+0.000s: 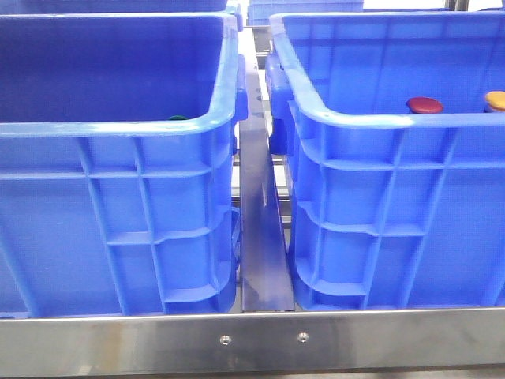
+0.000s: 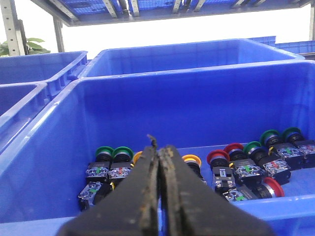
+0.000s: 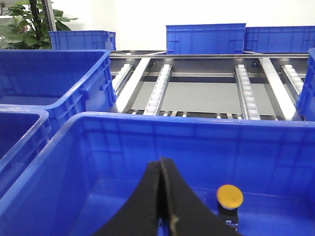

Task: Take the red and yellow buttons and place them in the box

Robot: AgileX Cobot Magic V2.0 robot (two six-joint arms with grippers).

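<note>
Red and yellow buttons: a dark red cap [image 1: 424, 104] and an orange-yellow cap [image 1: 495, 99] show just above the near rim of the right-hand blue crate [image 1: 371, 118] in the front view, well apart from each other and sitting inside it. We judge this crate to be the receiving box, so these two look already delivered. The left-hand crate [image 1: 118, 126] shows only a sliver of green button [image 1: 177, 118] over its rim.

Our left gripper [image 2: 158, 147] hangs with its jaws pressed together and nothing between them, above a crate [image 2: 54, 147] stocked with a row of button units [image 2: 246, 164] in green, red and yellow. The right gripper [image 3: 161, 169] is likewise closed and empty, poised over a crate [image 3: 64, 162] holding one yellow button [image 3: 230, 195] on its black body. Both stand above the rims, we judge, to stay clear between picks.

The crates are deep with tall walls, so any descent must be near vertical. The stock clusters on the near side, leaving bare floor toward the far wall. A narrow metal divider [image 1: 260, 237] separates the crates.
</note>
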